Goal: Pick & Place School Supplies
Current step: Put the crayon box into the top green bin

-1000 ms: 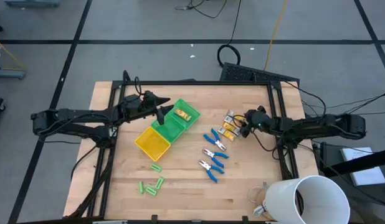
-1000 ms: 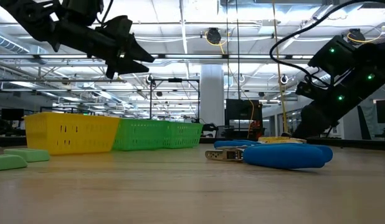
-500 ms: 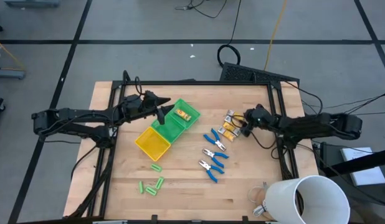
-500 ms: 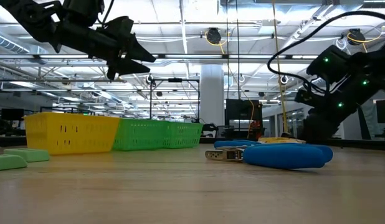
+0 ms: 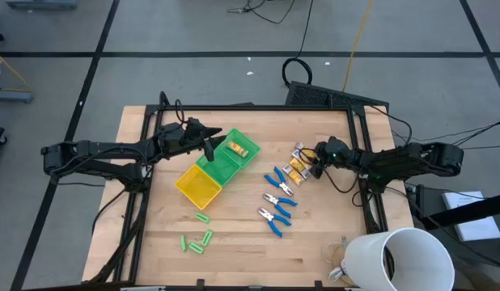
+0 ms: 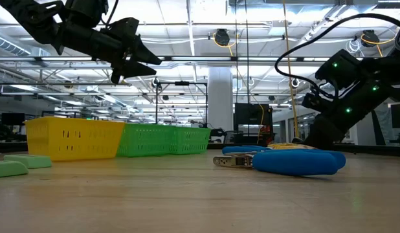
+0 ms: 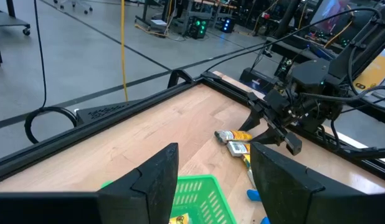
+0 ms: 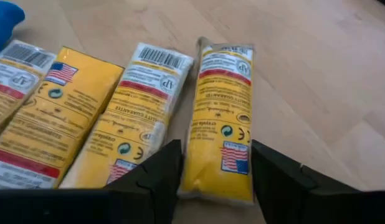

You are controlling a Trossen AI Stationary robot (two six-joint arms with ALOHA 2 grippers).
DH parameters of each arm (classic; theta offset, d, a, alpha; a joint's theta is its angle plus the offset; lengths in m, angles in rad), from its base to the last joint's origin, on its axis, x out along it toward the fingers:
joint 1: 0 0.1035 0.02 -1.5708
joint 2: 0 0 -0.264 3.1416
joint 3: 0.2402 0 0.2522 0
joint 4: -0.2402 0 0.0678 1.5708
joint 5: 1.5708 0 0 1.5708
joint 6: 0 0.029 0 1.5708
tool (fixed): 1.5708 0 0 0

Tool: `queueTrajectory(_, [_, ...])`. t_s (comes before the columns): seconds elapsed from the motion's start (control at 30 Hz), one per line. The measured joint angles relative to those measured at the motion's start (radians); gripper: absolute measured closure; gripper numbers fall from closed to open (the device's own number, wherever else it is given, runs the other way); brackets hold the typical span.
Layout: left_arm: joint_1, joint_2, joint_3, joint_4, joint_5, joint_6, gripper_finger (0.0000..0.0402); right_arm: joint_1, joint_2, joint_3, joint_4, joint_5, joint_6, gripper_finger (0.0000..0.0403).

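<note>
Several yellow-orange packets (image 5: pixel 297 162) lie flat side by side on the table's right part; a further one (image 5: pixel 240 148) lies in the tray's green compartment. My right gripper (image 5: pixel 316 158) is down at the packets, part open and closing. In the right wrist view the gripper (image 8: pixel 214 180) has a finger on either side of the end of one packet (image 8: pixel 221 127), close against its sides. Three blue-handled pliers (image 5: pixel 277 200) lie near mid-table. Light-green sticks (image 5: pixel 198 239) lie toward the near left. My left gripper (image 5: pixel 209 147) hangs open above the tray (image 5: pixel 203 184).
A big white cup (image 5: pixel 397 259) lies at the near right corner. The green-and-yellow tray (image 6: pixel 77 138) stands left of centre. A black frame (image 5: pixel 258 107) rims the table's far edge and sides. Bare wood (image 5: pixel 242 250) lies between the sticks and the cup.
My right arm has moved down, bringing its closing gripper down to the yellow packets. The left arm has kept still, and nothing on the table has moved.
</note>
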Motion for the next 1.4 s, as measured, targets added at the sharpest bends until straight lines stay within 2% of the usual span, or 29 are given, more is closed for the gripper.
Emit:
queueTrajectory(0.27, [0.0, 0.0, 0.0, 0.0, 0.002, -0.01, 0.0215, 0.0, 0.0, 0.0, -0.001, 0.0, 0.056, 0.0294])
queueTrajectory(0.53, [-0.001, 0.0, 0.0, 0.0, 0.076, -0.066, 0.0198, 0.011, -0.014, -0.004, 0.045, -0.004, 0.079, 0.0306])
queueTrajectory(0.77, [-0.035, 0.0, 0.0, -0.01, 0.099, -0.061, 0.0186, 0.107, -0.106, -0.004, 0.116, -0.002, 0.007, 0.0307])
queueTrajectory(0.97, [-0.06, 0.0, 0.0, -0.002, 0.095, -0.081, 0.0196, 0.212, -0.215, -0.004, 0.157, 0.011, -0.075, 0.0307])
queueTrajectory(1.13, [-0.09, 0.059, 0.002, 0.105, 0.095, -0.156, 0.0212, 0.318, -0.267, 0.02, 0.166, 0.102, -0.149, 0.0307])
queueTrajectory(1.4, [-0.138, 0.279, 0.004, 0.449, 0.095, -0.283, 0.0233, 0.484, -0.237, 0.108, 0.101, 0.317, -0.277, 0.0307])
